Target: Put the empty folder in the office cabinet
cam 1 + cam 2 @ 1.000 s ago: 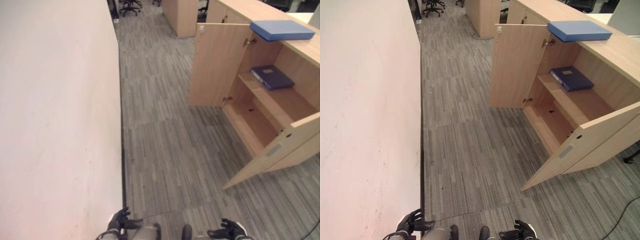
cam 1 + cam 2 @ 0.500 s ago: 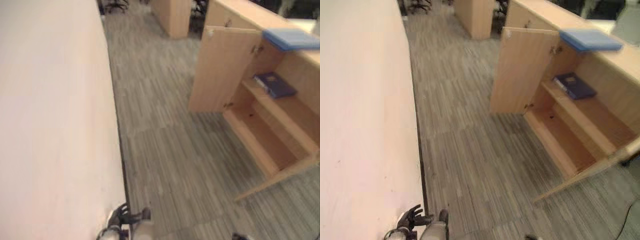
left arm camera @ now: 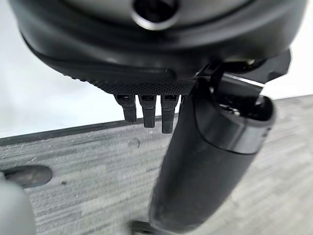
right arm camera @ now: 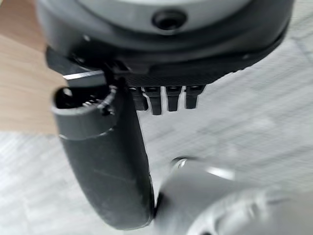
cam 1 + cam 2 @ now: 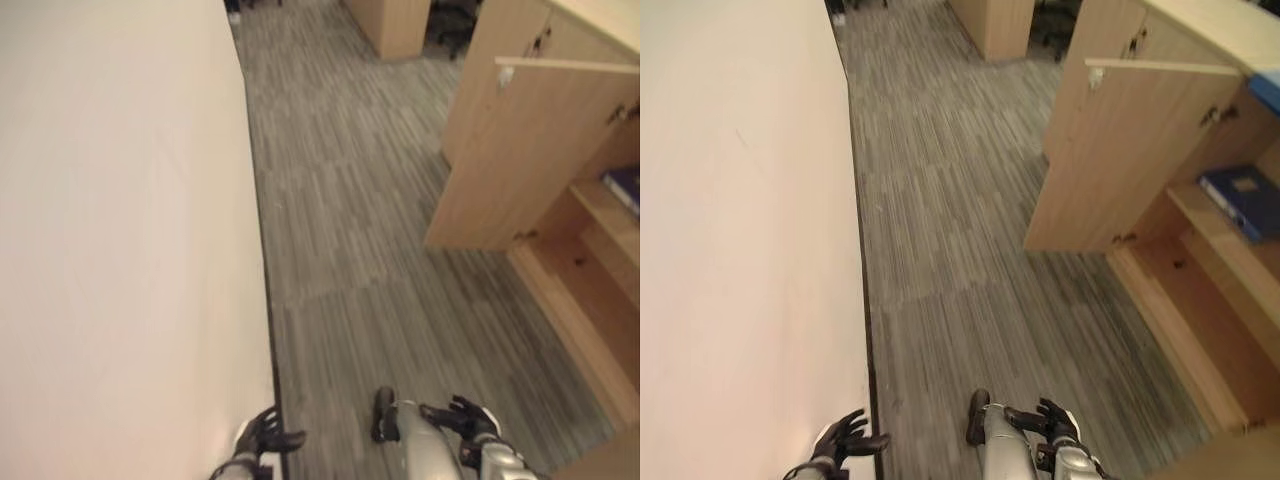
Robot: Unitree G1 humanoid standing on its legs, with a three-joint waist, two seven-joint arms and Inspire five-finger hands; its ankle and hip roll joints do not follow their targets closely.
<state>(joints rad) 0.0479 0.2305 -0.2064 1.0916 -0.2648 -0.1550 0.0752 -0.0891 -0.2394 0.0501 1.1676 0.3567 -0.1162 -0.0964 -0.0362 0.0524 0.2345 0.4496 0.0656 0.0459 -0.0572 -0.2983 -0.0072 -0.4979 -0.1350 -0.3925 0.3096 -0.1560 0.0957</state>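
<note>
The wooden office cabinet [image 5: 1200, 60] stands at the right with its door [image 5: 1120, 150] swung open towards me. A dark blue folder [image 5: 1245, 200] lies flat on the upper shelf [image 5: 1230, 250] inside. A corner of a light blue folder [image 5: 1270, 92] shows on the cabinet's top. My left hand [image 5: 265, 437] hangs low beside the wall, open and holding nothing, fingers [image 3: 144, 108] straight. My right hand [image 5: 467, 417] is low in front of me, open as well, thumb [image 4: 102, 161] relaxed and nothing in it. My right hand is close to the cabinet's near door.
A pale wall [image 5: 120, 200] runs along my whole left side. Grey striped carpet [image 5: 350, 220] stretches ahead between wall and cabinet. Another wooden unit [image 5: 400, 20] and an office chair [image 5: 455, 15] stand at the far end.
The camera has shifted, so the cabinet now sits further right and partly cut off. My right hand has come back into view; both hands remain open.
</note>
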